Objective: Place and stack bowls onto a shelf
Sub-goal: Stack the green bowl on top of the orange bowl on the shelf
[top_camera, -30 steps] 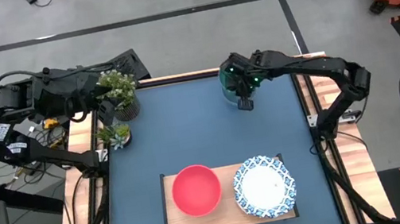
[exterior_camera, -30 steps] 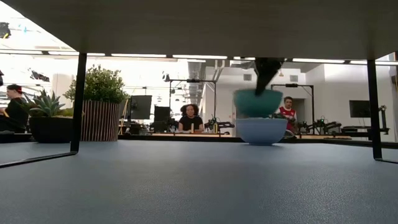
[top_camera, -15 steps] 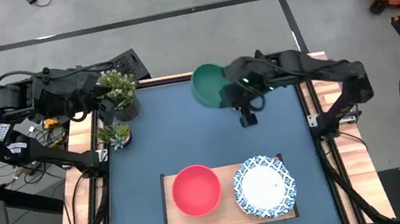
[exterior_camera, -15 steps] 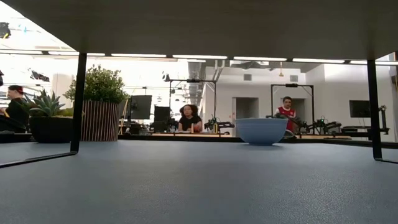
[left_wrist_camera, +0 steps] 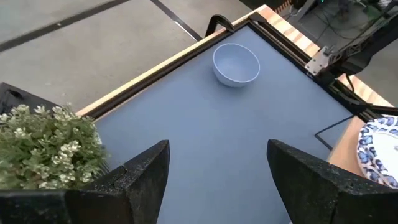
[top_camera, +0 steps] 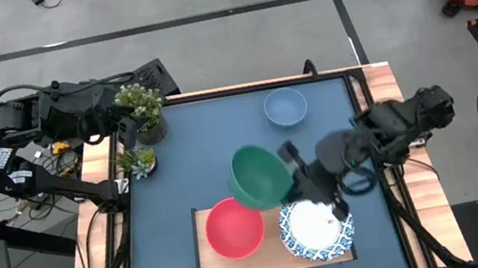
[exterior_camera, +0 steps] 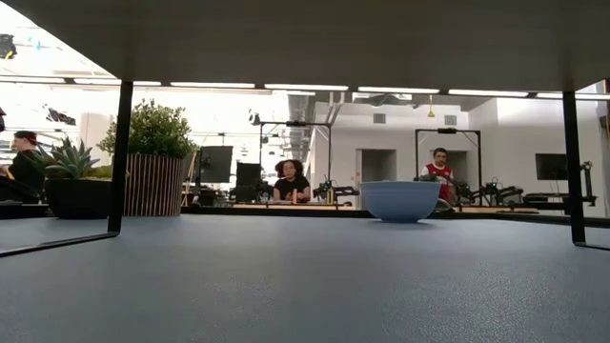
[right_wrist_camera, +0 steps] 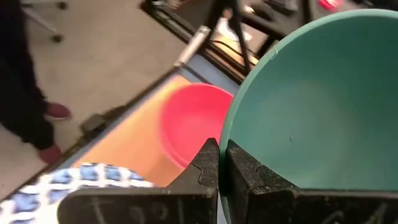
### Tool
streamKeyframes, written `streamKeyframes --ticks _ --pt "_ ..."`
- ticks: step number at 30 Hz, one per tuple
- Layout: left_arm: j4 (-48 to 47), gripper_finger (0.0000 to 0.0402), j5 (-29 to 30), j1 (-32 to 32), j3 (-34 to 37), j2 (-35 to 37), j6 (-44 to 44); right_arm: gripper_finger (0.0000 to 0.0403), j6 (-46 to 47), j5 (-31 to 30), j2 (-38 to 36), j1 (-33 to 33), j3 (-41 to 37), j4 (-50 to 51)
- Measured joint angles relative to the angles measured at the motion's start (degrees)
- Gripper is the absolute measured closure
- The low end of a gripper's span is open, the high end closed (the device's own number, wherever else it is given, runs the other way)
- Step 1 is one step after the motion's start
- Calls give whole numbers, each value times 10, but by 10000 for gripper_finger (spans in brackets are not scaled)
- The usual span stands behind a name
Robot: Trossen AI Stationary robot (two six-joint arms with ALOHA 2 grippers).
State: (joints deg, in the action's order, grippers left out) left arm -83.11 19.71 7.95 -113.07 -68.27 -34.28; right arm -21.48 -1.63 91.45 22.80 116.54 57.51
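Observation:
My right gripper [top_camera: 287,159] is shut on the plain green bowl [top_camera: 259,175], which it holds in the air above the far edge of the light-wood shelf [top_camera: 203,261], between the pink-red bowl [top_camera: 235,227] and the white bowl with a blue patterned rim [top_camera: 316,224]. Both of those bowls rest on the shelf. A pale blue bowl [top_camera: 285,107] stands upright on the blue table near the far edge. My left gripper [left_wrist_camera: 217,186] is open and empty at the far left, beside the plants. My right gripper pinches the green bowl's rim [right_wrist_camera: 225,140], with one finger [right_wrist_camera: 208,167] outside the wall and the other [right_wrist_camera: 244,177] inside. The bowl is lifted clear and tilted, above the pink-red bowl [right_wrist_camera: 189,121].
A flowering potted plant [top_camera: 141,111] and a small succulent [top_camera: 138,162] stand at the table's far left corner. The pale blue bowl also shows in the low view [exterior_camera: 400,200]. Wooden side strips [top_camera: 383,82] run along both table edges. People sit in the room beyond.
My right gripper has lifted the green bowl out of the pale blue bowl at the far edge. It carried it first toward the left, then toward the near edge, over the shelf. The green bowl has tipped. The pale blue bowl has stayed in place.

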Motion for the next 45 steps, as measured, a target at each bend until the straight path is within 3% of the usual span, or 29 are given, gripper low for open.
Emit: streamKeyframes --ticks 5,15,32,45 --pt "0 148 -11 0 0 0 -8 375 -15 -7 35 42 0 -31" --pt "-3 148 -32 0 0 0 -39 375 -46 -9 110 46 0 -70" --pt "-16 148 -34 0 0 0 -35 375 -29 -12 159 34 0 -25" --pt "-16 148 -34 0 0 0 -32 340 -28 -13 157 31 0 -38"
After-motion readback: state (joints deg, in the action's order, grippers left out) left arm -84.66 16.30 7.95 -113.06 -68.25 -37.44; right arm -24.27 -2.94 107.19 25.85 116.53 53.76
